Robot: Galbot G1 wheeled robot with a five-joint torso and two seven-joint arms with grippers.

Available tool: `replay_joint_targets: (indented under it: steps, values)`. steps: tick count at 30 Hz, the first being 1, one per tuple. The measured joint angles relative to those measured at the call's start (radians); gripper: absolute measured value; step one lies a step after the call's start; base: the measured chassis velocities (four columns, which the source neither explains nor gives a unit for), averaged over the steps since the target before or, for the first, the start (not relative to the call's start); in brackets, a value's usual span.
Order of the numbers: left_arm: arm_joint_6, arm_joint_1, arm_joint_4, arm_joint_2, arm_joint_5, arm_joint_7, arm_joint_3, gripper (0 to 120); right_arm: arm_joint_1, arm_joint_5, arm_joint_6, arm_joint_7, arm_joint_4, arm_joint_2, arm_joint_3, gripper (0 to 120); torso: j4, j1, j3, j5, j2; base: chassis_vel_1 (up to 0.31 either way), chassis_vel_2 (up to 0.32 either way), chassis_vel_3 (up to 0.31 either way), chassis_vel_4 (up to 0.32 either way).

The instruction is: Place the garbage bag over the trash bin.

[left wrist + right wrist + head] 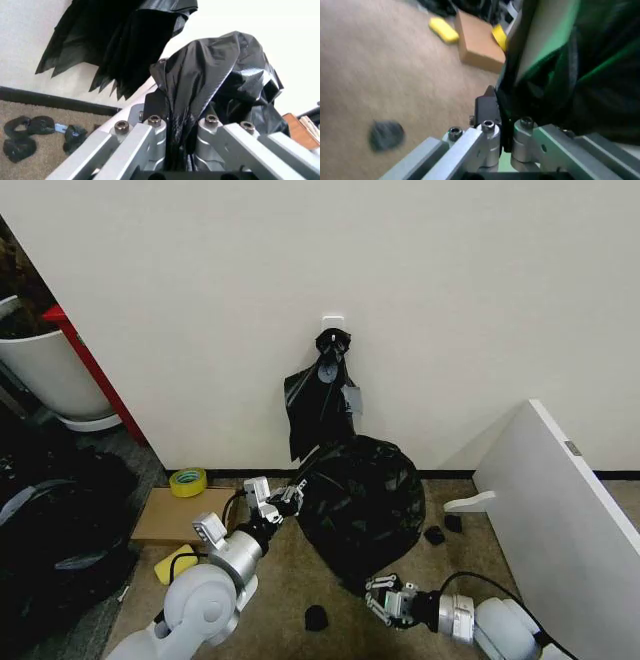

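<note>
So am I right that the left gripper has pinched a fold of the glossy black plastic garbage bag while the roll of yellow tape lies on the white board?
Not quite: the left gripper does pinch the glossy black plastic garbage bag, but the head view shows the yellow tape roll on the brown cardboard.

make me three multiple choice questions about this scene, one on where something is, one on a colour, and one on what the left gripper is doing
1. Where does the roll of tape lie?
A. on the flat cardboard by the wall
B. on the white board
C. on the garbage bag

2. What colour is the garbage bag?
A. white
B. black
C. blue

3. What state is the left gripper in?
A. open above the floor
B. shut on the garbage bag
C. shut on the tape

Answers:
1. A: the roll of tape sits at the wall-side edge of the cardboard.
2. B: the garbage bag covering the trash bin is glossy black.
3. B: the left gripper meets the bag's edge, and the left wrist view shows a fold of plastic pinched between its fingers.
</note>
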Motion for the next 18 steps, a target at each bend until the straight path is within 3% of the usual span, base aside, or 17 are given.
replay_joint_targets:
  steps: [7, 9, 10, 12, 13, 18]
  values:
    - [-0.009, -0.002, 0.006, 0.001, 0.036, 0.011, -0.005, 5, 0.025, -0.085, 0.036, 0.092, -0.086, -0.011, 0.041, 0, -0.0002, 0.0, 0.0, -0.0001, 0.0, 0.0, 0.0, 0.0, 0.0]
    - [-0.029, -0.006, 0.02, 0.004, 0.056, 0.027, -0.008, 5, 0.024, 0.036, 0.055, 0.045, -0.11, -0.031, 0.039, 1, -0.0003, 0.0, 0.0, 0.0001, 0.0, 0.0, 0.0, 0.0, 0.0]
    - [-0.051, -0.009, 0.041, 0.006, 0.076, 0.044, -0.009, 5, 0.021, 0.23, 0.067, -0.074, -0.124, -0.055, 0.023, 8, -0.0001, 0.0, 0.0, -0.0005, 0.0, 0.0, 0.0, 0.0, 0.0]
    - [-0.067, -0.013, 0.058, 0.008, 0.088, 0.054, -0.01, 5, 0.016, 0.437, 0.072, -0.214, -0.136, -0.076, 0.011, 15, -0.0002, 0.0, 0.0, 0.0002, 0.0, 0.0, 0.0, 0.0, 0.0]
    - [-0.067, -0.013, 0.058, 0.008, 0.088, 0.054, -0.01, 5, 0.016, 0.437, 0.072, -0.214, -0.136, -0.076, 0.011, 15, -0.0002, 0.0, 0.0, 0.0002, 0.0, 0.0, 0.0, 0.0, 0.0]
    - [-0.097, -0.018, 0.097, 0.009, 0.13, 0.079, -0.006, 5, 0.01, 0.769, 0.075, -0.479, -0.147, -0.128, 0.049, 36, 0.0, 0.0, 0.0, 0.0001, 0.0, 0.0, 0.0, 0.0, 0.0]
